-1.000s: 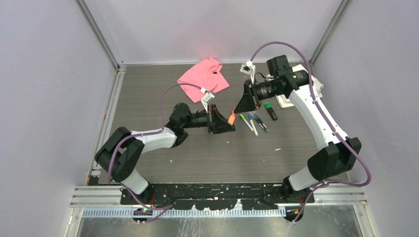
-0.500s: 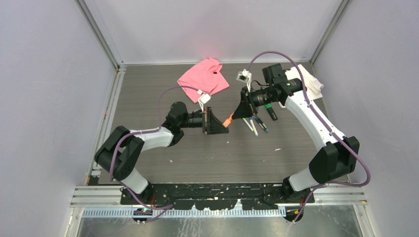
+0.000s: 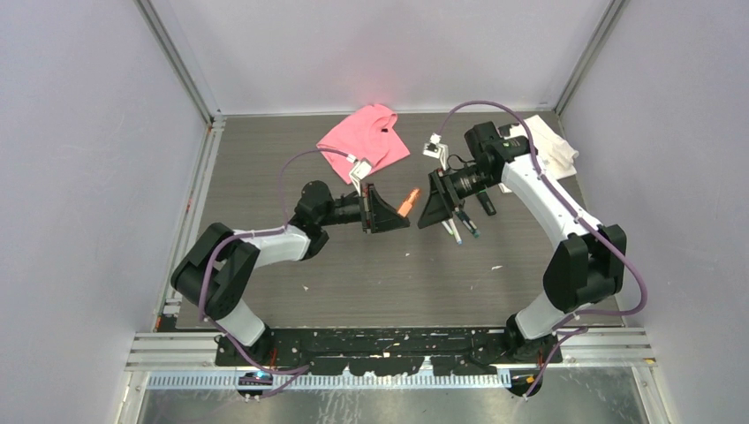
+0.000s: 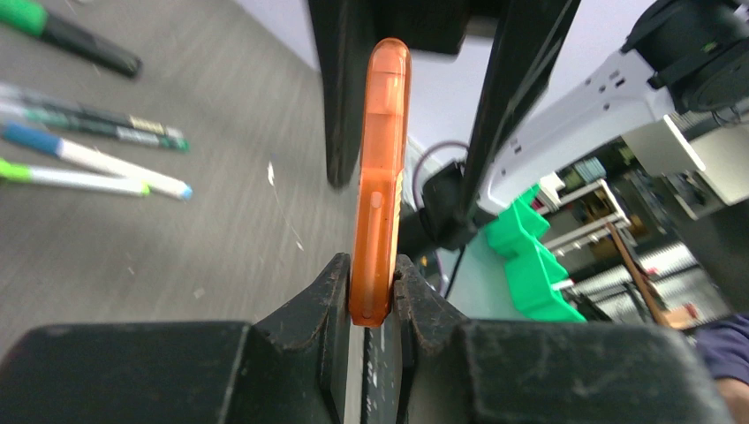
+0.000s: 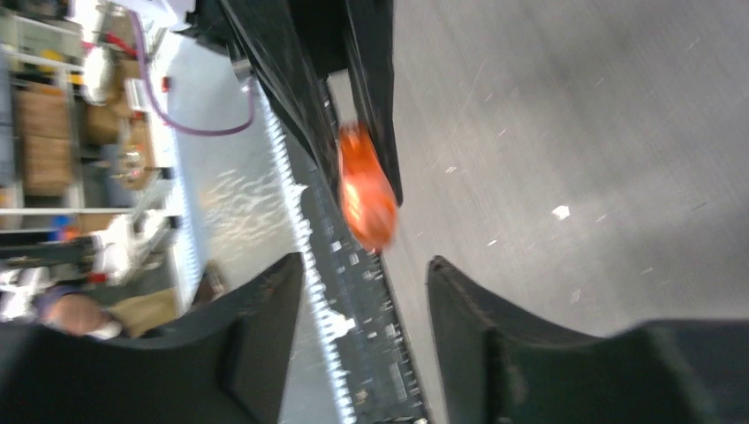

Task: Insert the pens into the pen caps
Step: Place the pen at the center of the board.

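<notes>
- Left gripper (image 4: 372, 296) is clenched on the orange pen (image 4: 380, 177), pinching its near end. The rest sticks straight out past the fingertips, up off the table (image 3: 353, 265).
- Top view: the pen angles toward 2 o'clock from that gripper.
- Right gripper (image 5: 364, 261) is released, jaws apart with nothing between them. It sits at 3 o'clock of the left one, facing it. The pen's free end is just ahead of its fingertips and blurred in its wrist view.
- Loose pens (image 3: 457, 228) lie flat on the table at 5 o'clock of the right gripper, side by side.
- A dark pen with a green end (image 4: 75, 42) lies just beyond them.
- Pink cloth (image 3: 364, 141) is at 12 o'clock of the left gripper.
- White cloth (image 3: 555, 146) is at 2 o'clock, in the far right corner.
</notes>
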Controlling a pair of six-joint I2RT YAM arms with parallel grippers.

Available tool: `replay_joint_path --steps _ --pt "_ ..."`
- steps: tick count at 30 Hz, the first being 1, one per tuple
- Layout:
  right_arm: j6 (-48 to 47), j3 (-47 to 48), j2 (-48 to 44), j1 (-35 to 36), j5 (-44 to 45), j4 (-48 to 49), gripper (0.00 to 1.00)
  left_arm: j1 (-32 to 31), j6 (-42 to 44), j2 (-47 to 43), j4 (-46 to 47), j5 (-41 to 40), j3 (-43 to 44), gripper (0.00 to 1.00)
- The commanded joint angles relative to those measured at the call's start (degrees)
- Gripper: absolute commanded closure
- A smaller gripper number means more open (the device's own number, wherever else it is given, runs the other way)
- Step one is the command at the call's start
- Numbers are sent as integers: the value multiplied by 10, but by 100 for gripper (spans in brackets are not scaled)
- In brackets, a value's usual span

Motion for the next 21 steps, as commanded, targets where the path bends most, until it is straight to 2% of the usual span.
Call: replay_joint_path --steps 1,7,10,12,15,18,21 --pt "-35 41 -3 -65 -49 -89 32 3 15 -21 79 -62 -37 99" --pt "-76 30 -25 -119 -45 -103 28 2 -2 16 92 -87 -70 99" --pt "-15 -32 -58 -150 -29 -18 28 -8 -28 48 88 -144 -68 99" --pt "35 -75 -75 -174 -30 49 28 -21 -59 78 69 -201 -62 99" --pt "67 -114 -90 -202 -31 98 28 -40 -131 133 22 -294 -44 99" --pt "76 -129 -95 -214 -31 111 28 -62 -199 180 -38 -340 -9 99" --pt "87 -136 -96 -220 -31 126 28 -87 -218 203 -109 -370 37 99"
